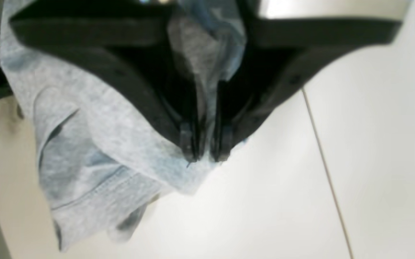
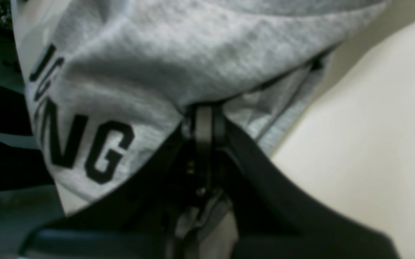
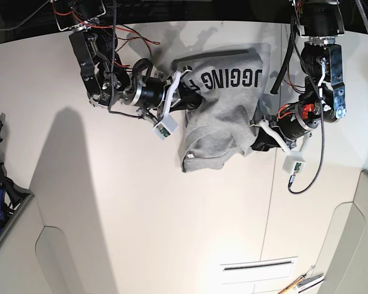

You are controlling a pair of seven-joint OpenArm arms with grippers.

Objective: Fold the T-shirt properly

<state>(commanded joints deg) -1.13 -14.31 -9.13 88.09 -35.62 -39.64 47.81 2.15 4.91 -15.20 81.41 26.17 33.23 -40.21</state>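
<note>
Pale tabletop [image 3: 135,214]; T-shirt [image 3: 224,110] long axis lower-left to upper-right in base view, left fingers [image 1: 187,140], right fingers [image 2: 203,124] clamped on cloth.

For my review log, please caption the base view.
Two robot arms grip a crumpled grey T-shirt with black lettering on a pale table.
</note>
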